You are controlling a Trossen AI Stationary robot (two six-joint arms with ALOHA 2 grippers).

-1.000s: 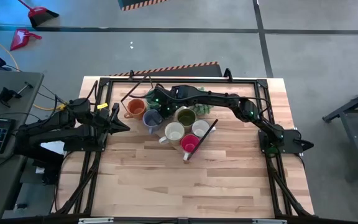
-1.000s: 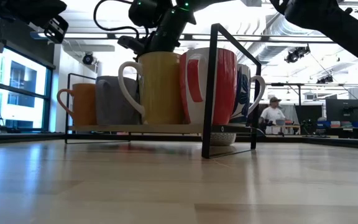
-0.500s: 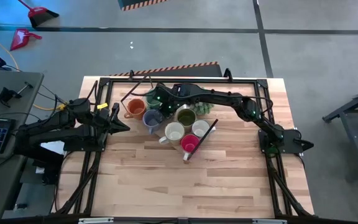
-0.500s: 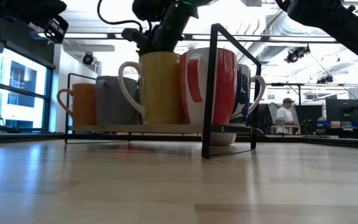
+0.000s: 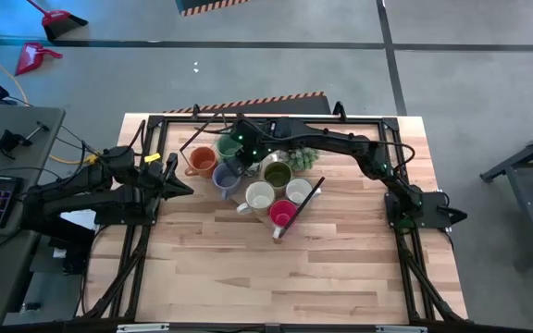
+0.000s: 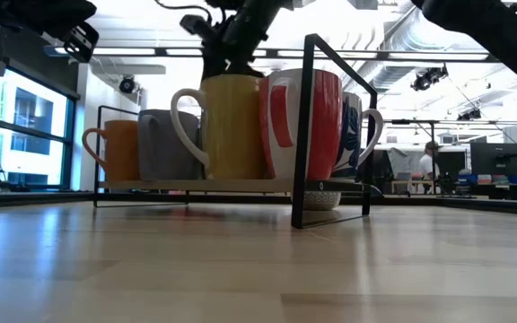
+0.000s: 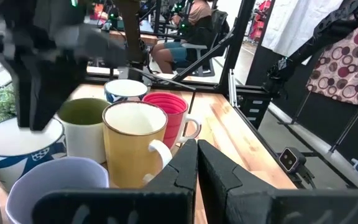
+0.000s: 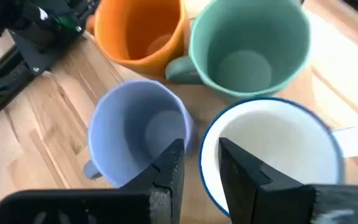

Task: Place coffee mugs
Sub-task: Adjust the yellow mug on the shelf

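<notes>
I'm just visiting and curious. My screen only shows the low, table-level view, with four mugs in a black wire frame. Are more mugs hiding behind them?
Observer: Yes. A pale green ceramic mug stands right next to the orange ceramic mug.
Operator: What is that dark arm doing overhead?
Observer: Its right end effector hangs open and empty above the gap between the blue-grey ceramic mug and a white ceramic mug with a blue rim.
Operator: And the other arm?
Observer: The left end effector waits shut at the left side of the wooden table, pointing at the mugs.
</notes>
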